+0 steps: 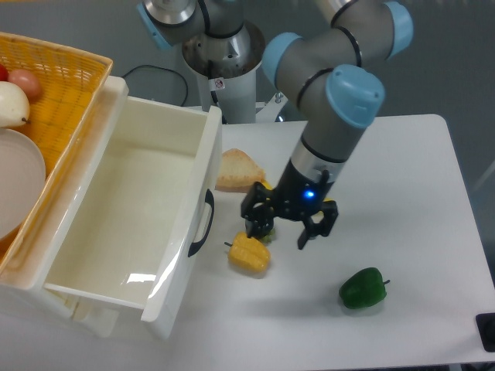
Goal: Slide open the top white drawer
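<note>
The top white drawer (131, 216) is a deep, rectangular box of glossy white plastic, pulled well out of its housing so that the whole interior is exposed from above. The interior is bare white, with a light reflection on the floor near the front corner. A single curved black handle (203, 224) is mounted on the outer face of the front panel, which faces right toward the surface.

Green pepper (363, 288) lies well apart from bread (236, 170); wicker basket (58, 85) behind.
</note>
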Available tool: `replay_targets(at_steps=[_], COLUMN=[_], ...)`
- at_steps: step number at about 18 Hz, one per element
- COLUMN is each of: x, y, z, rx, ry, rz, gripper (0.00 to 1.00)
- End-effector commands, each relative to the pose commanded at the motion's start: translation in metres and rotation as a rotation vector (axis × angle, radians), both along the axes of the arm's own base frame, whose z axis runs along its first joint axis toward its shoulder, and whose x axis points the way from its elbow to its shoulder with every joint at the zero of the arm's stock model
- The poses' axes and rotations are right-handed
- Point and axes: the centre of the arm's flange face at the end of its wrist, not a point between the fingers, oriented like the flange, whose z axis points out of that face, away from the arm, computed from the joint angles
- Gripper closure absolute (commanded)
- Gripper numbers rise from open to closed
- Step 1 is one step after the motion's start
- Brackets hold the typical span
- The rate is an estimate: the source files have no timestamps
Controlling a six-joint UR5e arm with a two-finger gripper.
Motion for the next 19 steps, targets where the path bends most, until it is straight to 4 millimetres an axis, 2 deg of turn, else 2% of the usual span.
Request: replay_targets(at_steps=[2, 4, 6, 9, 11, 14, 17, 19], x=[-0.015, -0.029, -0.040, -0.048, -0.054, -0.074, -0.099, -0.103], y=[-0.011, -0.017, -0.023, -0.033, -0.037, -0.054, -0.054, -0.054], z=[-0.011, -0.023, -0.039, -0.056, -0.069, -0.080, -0.086, -0.090], rx=[-0.125, -0.173, -0.217, -0.358, -0.388, -0.395, -0.410, -0.438], ry=[0.094, 0.117, 0.155, 0.262, 0.279, 0.279, 0.295, 0.295], rz=[0.031, 0.020, -0.112, -0.442, -0.598, -0.675, -0.742, -0.752], gripper=[0.00, 0.00, 0.00, 0.00, 0.00, 0.00, 0.00, 0.00])
